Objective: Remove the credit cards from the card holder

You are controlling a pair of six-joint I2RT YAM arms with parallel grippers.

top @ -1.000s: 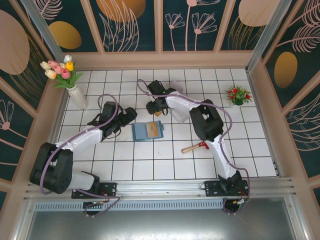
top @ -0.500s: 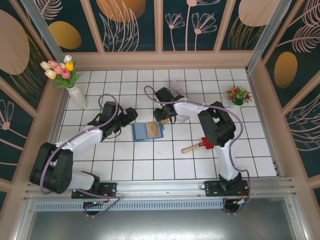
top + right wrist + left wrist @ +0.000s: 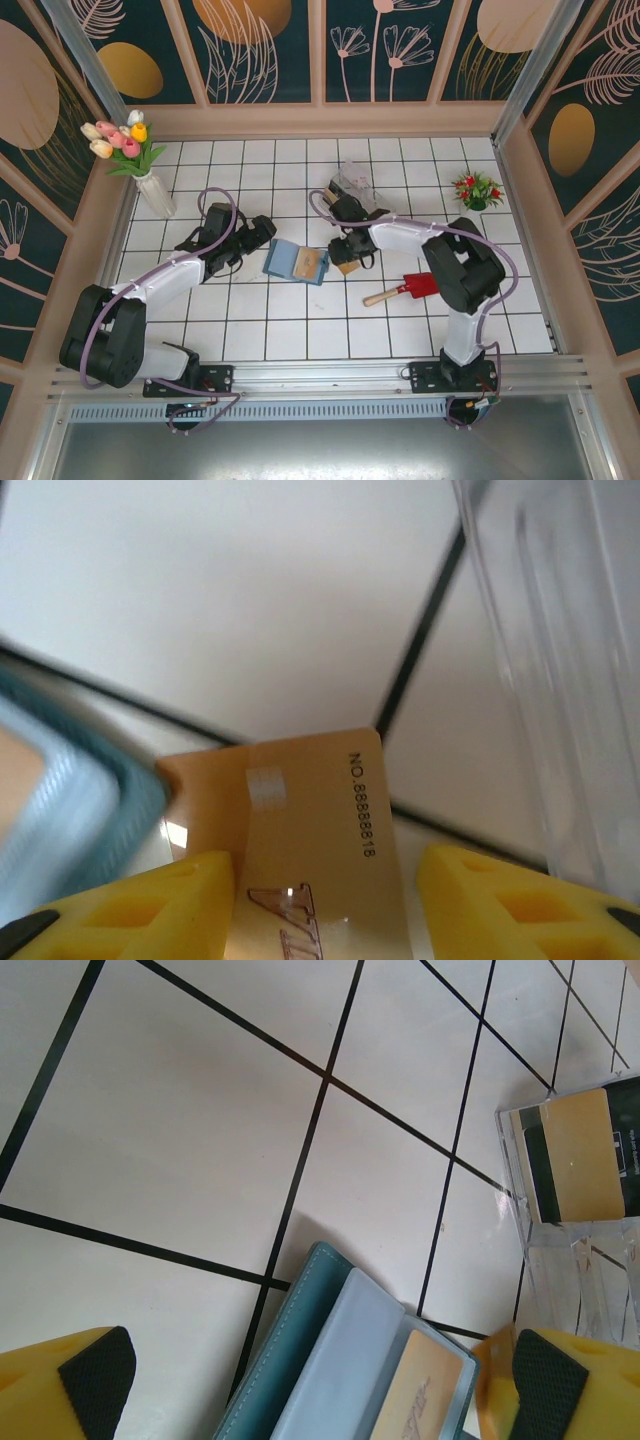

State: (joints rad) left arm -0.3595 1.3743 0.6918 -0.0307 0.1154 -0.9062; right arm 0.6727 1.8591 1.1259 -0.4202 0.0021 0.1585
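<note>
White arms (image 3: 170, 275) with black joints, purple cables, yellow black-padded fingers (image 3: 60, 1385).

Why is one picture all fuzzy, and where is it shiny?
Right wrist view: the flat slate-blue card holder and the clear plastic box look smeared, but the number on the tan rectangular card is readable. Left wrist view: sharp, with shiny glints on the box. Top view: even light, soft shadows.

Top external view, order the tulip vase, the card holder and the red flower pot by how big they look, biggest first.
1. Tulip vase, clearly largest, though standing tall brings it nearer the camera.
2. Card holder, lying open.
3. Red flower pot, slightly smaller.
</note>
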